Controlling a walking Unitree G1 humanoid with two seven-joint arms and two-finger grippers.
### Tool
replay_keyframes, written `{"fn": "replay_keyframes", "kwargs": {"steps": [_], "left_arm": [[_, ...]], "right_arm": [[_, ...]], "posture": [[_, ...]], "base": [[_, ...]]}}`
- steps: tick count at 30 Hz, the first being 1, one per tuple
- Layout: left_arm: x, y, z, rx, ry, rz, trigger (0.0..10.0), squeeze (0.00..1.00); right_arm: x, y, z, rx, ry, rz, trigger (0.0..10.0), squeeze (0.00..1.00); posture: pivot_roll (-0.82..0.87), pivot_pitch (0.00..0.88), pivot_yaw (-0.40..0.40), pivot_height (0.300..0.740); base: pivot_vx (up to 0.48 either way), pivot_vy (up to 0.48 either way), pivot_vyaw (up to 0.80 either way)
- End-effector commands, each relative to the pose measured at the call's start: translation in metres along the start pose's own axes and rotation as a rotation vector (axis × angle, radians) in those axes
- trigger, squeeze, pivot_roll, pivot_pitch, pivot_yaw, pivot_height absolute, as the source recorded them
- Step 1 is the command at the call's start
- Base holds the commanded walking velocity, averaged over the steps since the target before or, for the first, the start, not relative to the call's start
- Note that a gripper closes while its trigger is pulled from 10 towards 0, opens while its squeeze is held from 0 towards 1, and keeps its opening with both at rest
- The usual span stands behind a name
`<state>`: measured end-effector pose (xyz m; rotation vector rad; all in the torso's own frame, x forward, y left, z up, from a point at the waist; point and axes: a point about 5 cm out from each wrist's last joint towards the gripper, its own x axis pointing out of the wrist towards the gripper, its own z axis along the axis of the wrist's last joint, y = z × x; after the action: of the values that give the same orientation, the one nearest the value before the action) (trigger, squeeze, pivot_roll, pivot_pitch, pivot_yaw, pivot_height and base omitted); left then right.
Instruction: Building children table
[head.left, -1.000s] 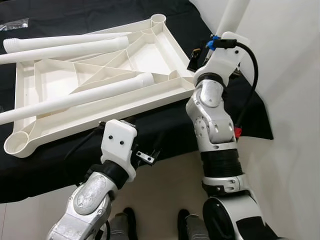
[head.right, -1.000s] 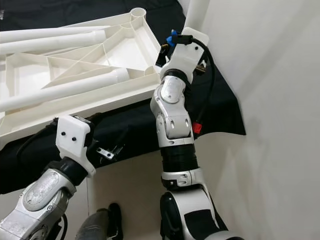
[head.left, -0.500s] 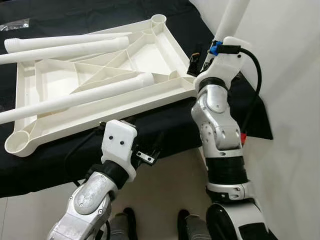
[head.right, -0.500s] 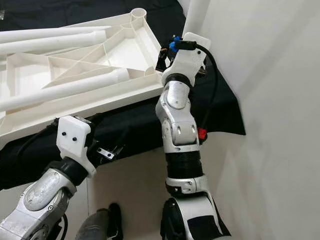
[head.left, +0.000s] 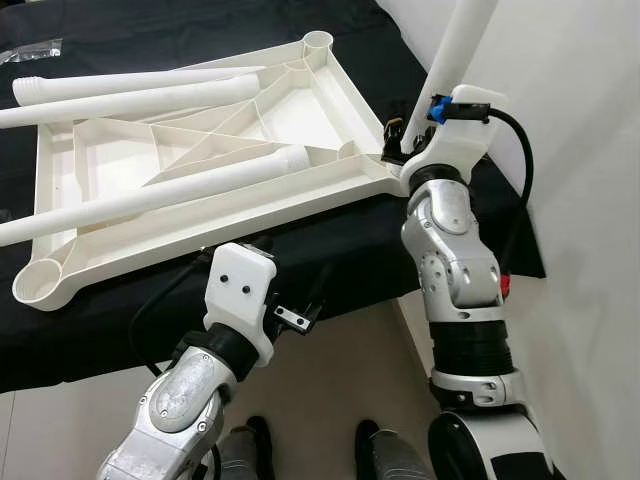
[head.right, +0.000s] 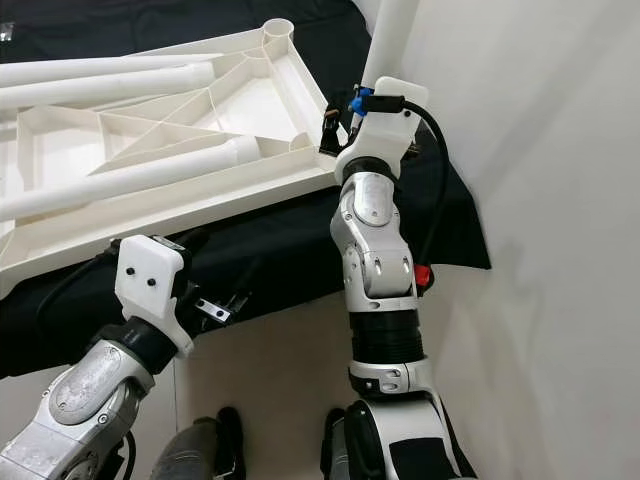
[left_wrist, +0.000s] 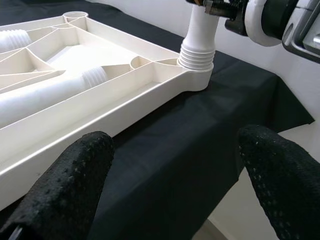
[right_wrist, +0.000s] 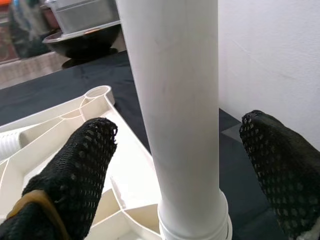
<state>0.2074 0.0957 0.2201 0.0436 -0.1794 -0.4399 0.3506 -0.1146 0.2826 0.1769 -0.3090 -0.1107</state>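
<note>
One leg (right_wrist: 175, 100) is standing in the tabletop (head.left: 200, 190) socket, both jaws gaping; it probably needs tightening next.

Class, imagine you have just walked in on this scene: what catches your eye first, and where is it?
A white upturned tabletop lies on a black cloth, with loose legs resting across it. At its near right corner one leg stands upright in its socket, the right gripper open around it. The left gripper hangs open below the cloth's front edge.
</note>
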Motion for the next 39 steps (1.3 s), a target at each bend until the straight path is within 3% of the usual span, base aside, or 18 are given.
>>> {"fn": "replay_keyframes", "kwargs": {"steps": [1, 27, 29, 30, 35, 39], "left_arm": [[-0.002, 0.000, -0.004, 0.003, 0.020, -0.010, 10.0, 0.00], [-0.001, 0.002, -0.006, 0.010, 0.018, -0.006, 10.0, 0.00], [-0.001, 0.002, -0.006, 0.011, 0.018, -0.007, 10.0, 0.00], [-0.002, 0.002, -0.006, 0.012, 0.018, -0.006, 10.0, 0.00], [-0.002, 0.003, -0.006, 0.012, 0.017, -0.006, 10.0, 0.00], [-0.002, 0.003, -0.006, 0.013, 0.018, -0.007, 10.0, 0.00]], "right_arm": [[-0.004, 0.003, -0.003, 0.002, 0.016, 0.044, 10.0, 0.00], [-0.027, -0.024, -0.025, -0.056, 0.149, 0.215, 10.0, 0.00], [-0.029, -0.029, -0.027, -0.076, 0.156, 0.216, 10.0, 0.00], [-0.031, -0.041, -0.029, -0.112, 0.166, 0.199, 10.0, 0.00], [-0.032, -0.051, -0.031, -0.138, 0.175, 0.180, 10.0, 0.00], [-0.025, -0.092, -0.037, -0.273, 0.197, 0.029, 10.0, 0.00]], "posture": [[0.12, 0.242, -0.038, 0.740], [0.11, 0.254, -0.033, 0.740], [0.11, 0.253, -0.033, 0.740], [0.11, 0.253, -0.033, 0.740], [0.11, 0.253, -0.033, 0.740], [0.11, 0.258, -0.032, 0.740]], "base": [[0.000, 0.000, 0.00], [0.000, 0.000, 0.00], [0.000, 0.000, 0.00], [0.000, 0.000, 0.00], [0.000, 0.000, 0.00], [0.000, 0.000, 0.00]]}}
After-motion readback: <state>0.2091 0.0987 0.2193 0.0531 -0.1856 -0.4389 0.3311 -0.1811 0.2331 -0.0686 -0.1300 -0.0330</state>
